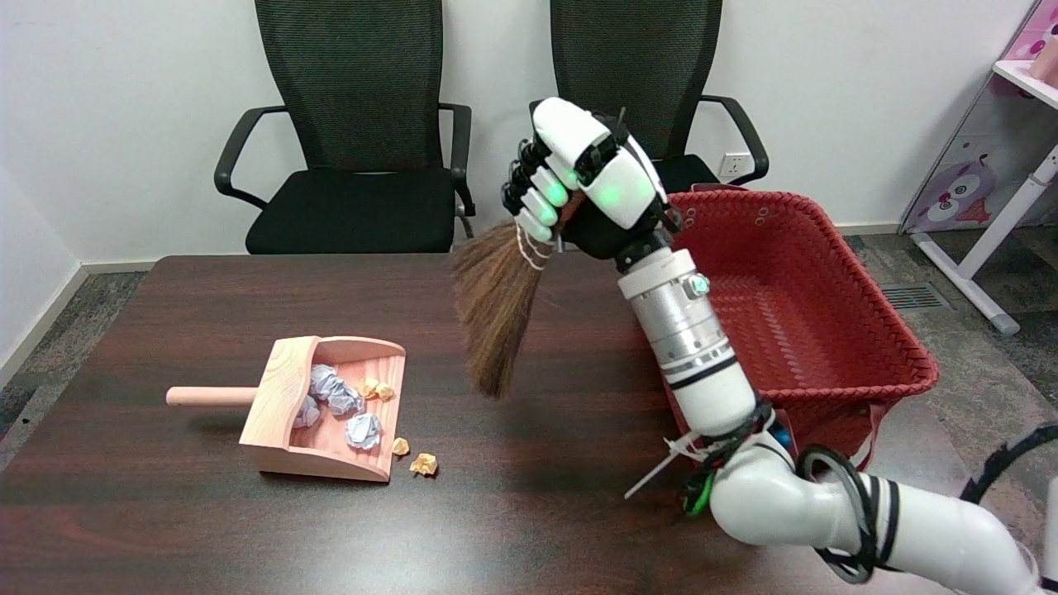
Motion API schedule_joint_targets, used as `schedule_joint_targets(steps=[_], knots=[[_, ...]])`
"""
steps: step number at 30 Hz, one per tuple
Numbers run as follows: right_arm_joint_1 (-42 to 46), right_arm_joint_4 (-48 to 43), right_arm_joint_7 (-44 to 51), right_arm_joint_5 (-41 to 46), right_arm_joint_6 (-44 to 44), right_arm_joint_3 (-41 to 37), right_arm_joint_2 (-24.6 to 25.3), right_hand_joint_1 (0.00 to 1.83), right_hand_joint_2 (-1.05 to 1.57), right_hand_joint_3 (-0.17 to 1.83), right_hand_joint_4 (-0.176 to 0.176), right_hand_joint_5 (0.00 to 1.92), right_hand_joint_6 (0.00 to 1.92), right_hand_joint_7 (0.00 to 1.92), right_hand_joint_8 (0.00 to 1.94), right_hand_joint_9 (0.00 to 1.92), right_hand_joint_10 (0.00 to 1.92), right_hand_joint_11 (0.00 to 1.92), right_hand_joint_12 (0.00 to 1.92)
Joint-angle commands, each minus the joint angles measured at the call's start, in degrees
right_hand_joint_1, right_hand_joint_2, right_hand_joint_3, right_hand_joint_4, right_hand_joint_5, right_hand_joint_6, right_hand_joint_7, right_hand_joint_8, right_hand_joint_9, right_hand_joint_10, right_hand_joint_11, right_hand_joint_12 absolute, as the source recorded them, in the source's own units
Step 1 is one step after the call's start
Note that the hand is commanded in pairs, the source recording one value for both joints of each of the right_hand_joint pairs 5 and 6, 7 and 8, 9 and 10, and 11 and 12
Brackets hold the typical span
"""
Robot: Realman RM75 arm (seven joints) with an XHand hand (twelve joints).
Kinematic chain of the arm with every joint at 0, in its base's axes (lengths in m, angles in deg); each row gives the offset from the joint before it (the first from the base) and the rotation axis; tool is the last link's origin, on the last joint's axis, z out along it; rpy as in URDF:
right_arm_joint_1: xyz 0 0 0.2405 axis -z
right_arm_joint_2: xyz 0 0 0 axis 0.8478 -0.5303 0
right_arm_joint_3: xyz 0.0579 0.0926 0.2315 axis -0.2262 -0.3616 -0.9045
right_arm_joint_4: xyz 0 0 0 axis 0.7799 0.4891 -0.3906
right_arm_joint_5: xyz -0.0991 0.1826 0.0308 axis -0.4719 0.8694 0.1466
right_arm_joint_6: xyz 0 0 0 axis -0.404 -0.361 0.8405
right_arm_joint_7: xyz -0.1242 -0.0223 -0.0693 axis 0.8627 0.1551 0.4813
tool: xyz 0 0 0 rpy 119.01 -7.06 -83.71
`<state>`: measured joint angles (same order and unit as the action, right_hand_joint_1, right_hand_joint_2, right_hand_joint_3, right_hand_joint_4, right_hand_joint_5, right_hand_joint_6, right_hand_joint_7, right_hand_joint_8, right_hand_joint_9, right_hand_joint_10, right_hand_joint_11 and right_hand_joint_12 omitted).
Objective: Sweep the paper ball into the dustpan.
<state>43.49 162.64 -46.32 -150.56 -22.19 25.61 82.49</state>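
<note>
Right hand (pixel 591 186) was clenched around the short handle of the straw hand broom (pixel 496 318). The broom hung in the air above the middle of the tabletop (pixel 165 512), bristles pointing down and tilted toward the left edge, touching nothing. Bristle tips looked blurred, so the broom was probably in motion.

Wooden dustpan (pixel 285 397) lay toward the left edge, its round handle pointing left and its open mouth facing the near right. That mouth direction suits strokes coming from the right side.

Inside the pan: several crumpled bluish-white paper balls (pixel 364 430) and small orange paper scraps (pixel 374 388) near the back wall. Two orange paper balls were not in: one (pixel 401 447) touching or just beside the pan's lip, another (pixel 424 464) just beside it on the bare tabletop.

Judgement: task mostly done but unfinished. The broom sat well apart from the two strays and to their far right, plausibly for a fresh stroke toward the pan.

Red woven basket (pixel 826 248) stood at the right edge, behind the forearm, not involved.
</note>
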Motion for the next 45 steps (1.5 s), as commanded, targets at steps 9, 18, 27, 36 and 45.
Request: schedule_joint_targets(steps=[9,18,27,36,45], knots=[[7.77,16.25,43.80,18.51,-0.35,8.48,4.62,0.75,1.55,1.83,0.007,1.92,1.92,1.92,1.92,1.92,1.92,1.92,1.92],[9.90,10.67,65.24,19.75,1.57,9.07,18.04,0.80,1.57,1.75,0.031,1.92,1.92,1.92,1.92,1.92,1.92,1.92,1.92],[10.18,7.64,89.46,19.19,5.05,11.27,26.29,0.83,1.57,1.74,0.046,1.92,1.92,1.92,1.92,1.92,1.92,1.92,1.92],[8.43,2.82,106.27,15.71,8.95,12.07,32.60,0.90,1.57,1.68,0.102,1.92,1.92,1.92,1.92,1.92,1.92,1.92,1.92],[7.40,1.24,110.25,16.23,8.33,12.86,34.37,0.96,1.57,1.80,0.050,1.92,1.92,1.92,1.92,1.92,1.92,1.92,1.92]])
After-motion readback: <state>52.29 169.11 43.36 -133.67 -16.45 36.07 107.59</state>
